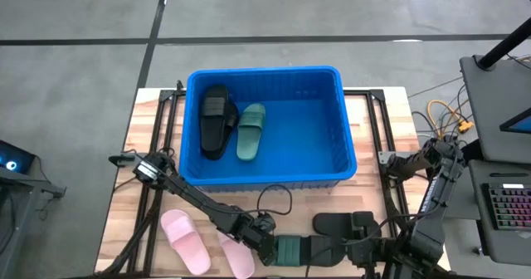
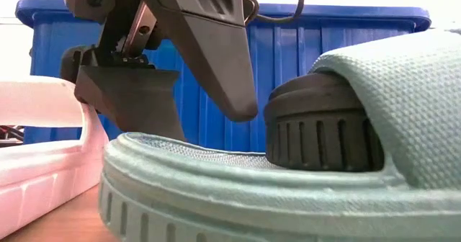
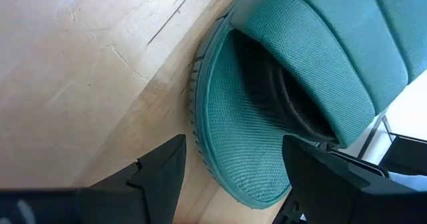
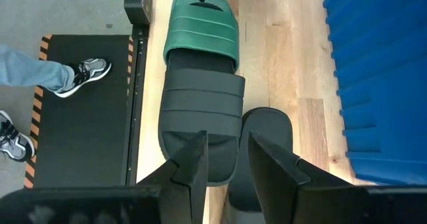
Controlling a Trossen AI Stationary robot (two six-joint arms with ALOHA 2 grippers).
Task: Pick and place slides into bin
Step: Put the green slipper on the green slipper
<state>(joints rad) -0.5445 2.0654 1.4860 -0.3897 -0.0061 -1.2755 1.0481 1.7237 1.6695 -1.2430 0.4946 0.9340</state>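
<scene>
High view: blue bin [image 1: 348, 159] holds black slide [image 1: 214, 119] and green slide [image 1: 250, 131]

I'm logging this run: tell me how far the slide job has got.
Done: a black slide and a green slide lie in the blue bin. In hand: the open left gripper straddles the second green slide; nothing is lifted. Left: that one, two pink slides and two black slides near the right gripper.

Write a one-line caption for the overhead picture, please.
Two robot arms reach for slides at the table's near edge; a black slide and a green slide already lie in the blue bin.
</scene>
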